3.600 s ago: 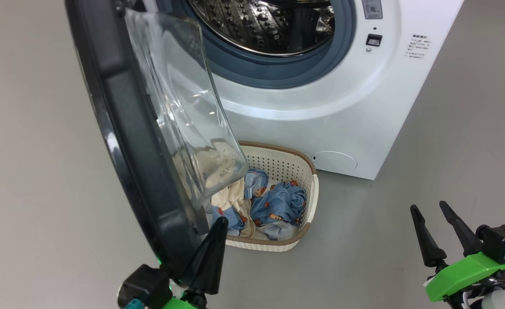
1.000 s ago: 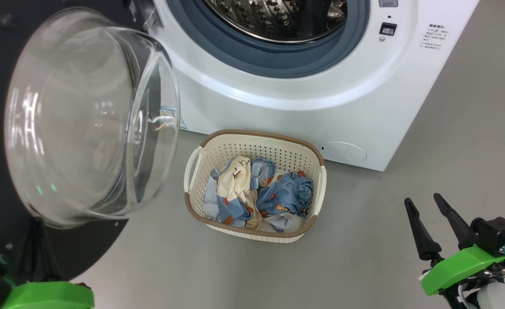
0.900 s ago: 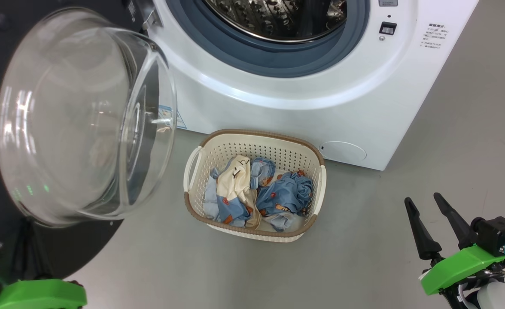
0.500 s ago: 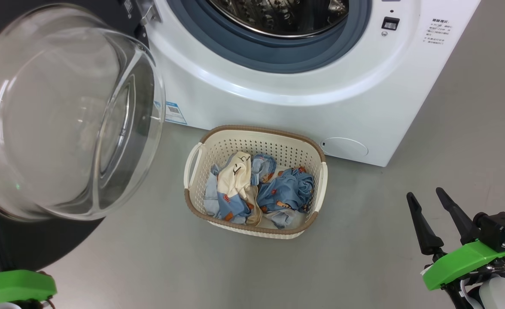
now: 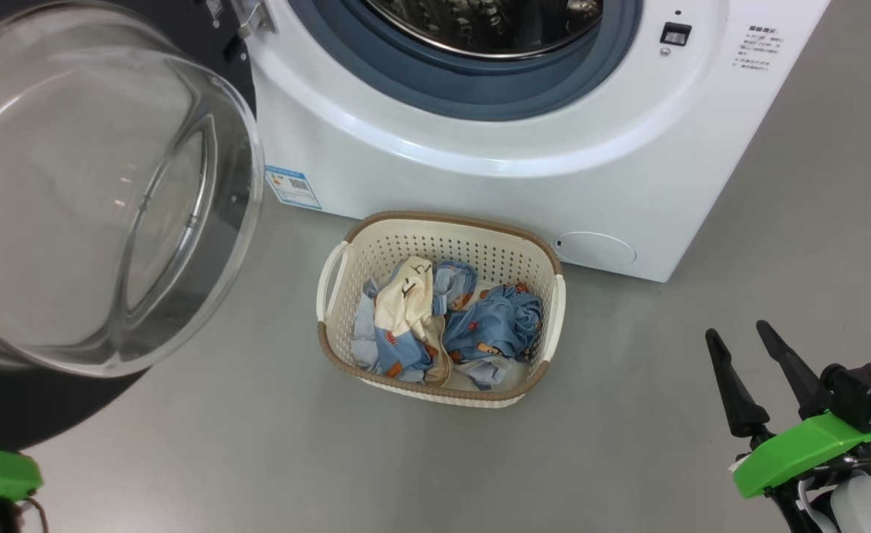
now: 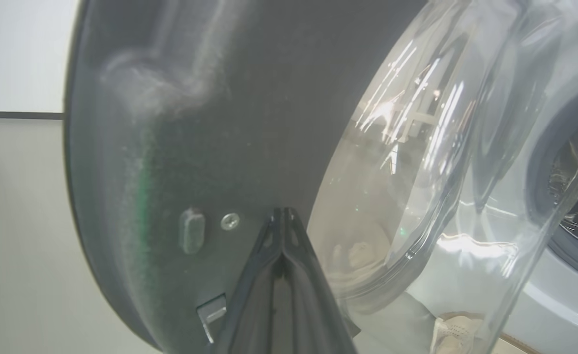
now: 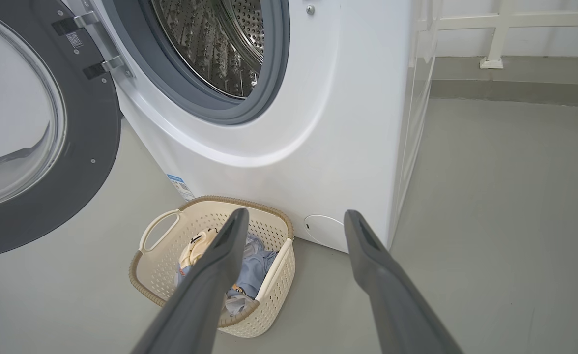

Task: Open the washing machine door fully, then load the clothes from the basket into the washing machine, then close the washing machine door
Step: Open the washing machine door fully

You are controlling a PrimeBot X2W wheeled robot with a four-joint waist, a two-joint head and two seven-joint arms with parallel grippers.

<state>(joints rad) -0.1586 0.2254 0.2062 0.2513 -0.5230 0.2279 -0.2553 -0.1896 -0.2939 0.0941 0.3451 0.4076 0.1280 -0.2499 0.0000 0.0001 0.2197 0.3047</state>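
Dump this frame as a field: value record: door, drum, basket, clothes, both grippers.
washing machine door: swung wide left, opening uncovered
drum: steel, visible part bare
basket: upright on floor before the washing machine
clothes: piled in basket, blue prints, one cream
left gripper: shut, tips at door's dark inner rim
right gripper: open, empty, apart from basket

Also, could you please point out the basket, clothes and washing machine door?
basket [image 5: 443, 248]: head view, perforated back wall.
clothes [image 5: 506, 326]: head view, blue garment.
washing machine door [image 7: 88, 157]: right wrist view, dark rim.
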